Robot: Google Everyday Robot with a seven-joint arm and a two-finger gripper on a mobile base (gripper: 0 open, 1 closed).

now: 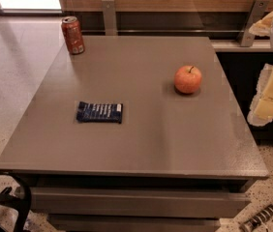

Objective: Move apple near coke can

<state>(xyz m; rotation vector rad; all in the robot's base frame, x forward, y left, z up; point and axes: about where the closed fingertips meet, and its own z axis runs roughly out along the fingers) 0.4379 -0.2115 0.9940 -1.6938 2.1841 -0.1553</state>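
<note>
The apple (pixel 188 79), orange-red with a short dark stem, sits upright on the right half of the grey table (pixel 141 149). The coke can (pixel 72 35), red-brown with a silver top, stands upright at the table's far left corner, far from the apple. My gripper (pixel 272 93), white and pale yellow, hangs at the right edge of the view, beyond the table's right side and to the right of the apple. It holds nothing that I can see.
A flat dark-blue snack wrapper (pixel 99 112) lies on the table's left-middle. A wood-panelled wall with metal brackets (pixel 109 16) runs behind the table. A black cable loop (pixel 10 197) is at the lower left, and a striped object (pixel 265 216) lies on the floor at the lower right.
</note>
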